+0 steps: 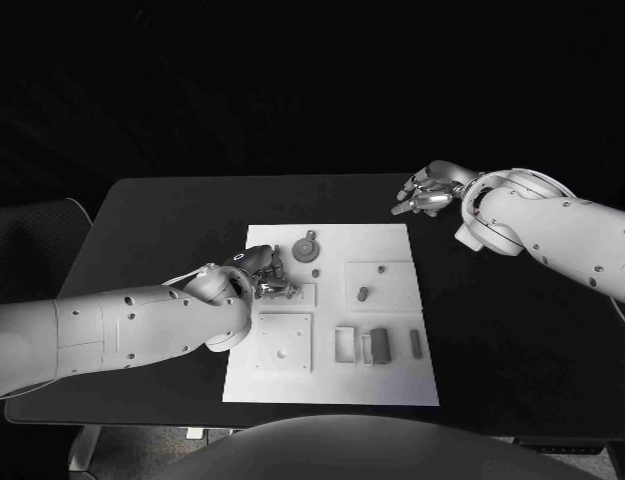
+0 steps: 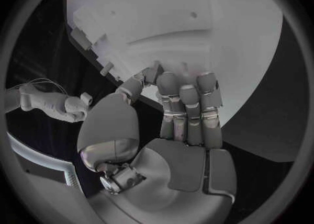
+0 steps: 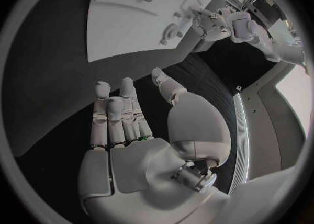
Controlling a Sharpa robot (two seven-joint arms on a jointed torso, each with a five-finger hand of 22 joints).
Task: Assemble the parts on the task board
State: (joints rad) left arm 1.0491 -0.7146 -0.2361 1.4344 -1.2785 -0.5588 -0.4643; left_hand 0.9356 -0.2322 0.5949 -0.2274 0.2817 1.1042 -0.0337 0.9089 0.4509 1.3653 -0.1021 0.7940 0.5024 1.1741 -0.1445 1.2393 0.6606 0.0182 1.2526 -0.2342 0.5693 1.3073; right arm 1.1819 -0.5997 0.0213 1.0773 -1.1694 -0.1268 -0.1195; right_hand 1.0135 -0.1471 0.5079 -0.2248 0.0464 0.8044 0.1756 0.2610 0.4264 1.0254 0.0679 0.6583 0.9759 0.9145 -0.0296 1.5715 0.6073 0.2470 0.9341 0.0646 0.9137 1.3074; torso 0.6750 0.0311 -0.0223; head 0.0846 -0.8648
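Closest to the head camera, the robot's left arm reaches in over the black bench (image 1: pixel 154 215) and ends in the left hand (image 1: pixel 255 272), which sits over the left edge of the task board (image 1: pixel 399 385), near its middle. Its fingers (image 2: pixel 186 103) are pressed side by side and curled down toward the board's surface; whether they pinch a part under them I cannot tell, since the hand hides that spot in both the head view and the left wrist view.

Moving rightward across the task board, a square plate (image 1: pixel 283 343) lies flat toward its near left corner. Farther from the robot sits a round grey part (image 1: pixel 306 247), close to the left hand. Right of the square plate, two open frames and a dark block (image 1: pixel 380 345) lie near the board's near right corner, with a slim bar (image 1: pixel 416 343) beside them. A short peg (image 1: pixel 363 293) stands in a square recess nearer the board's middle.

Right of the board and off it, the right hand (image 1: pixel 430 190) hovers above the bench beyond the far right corner, fingers (image 3: pixel 118 111) loosely together and holding nothing.

Judging by the loose pieces, assembly looks early, with most parts unplaced.
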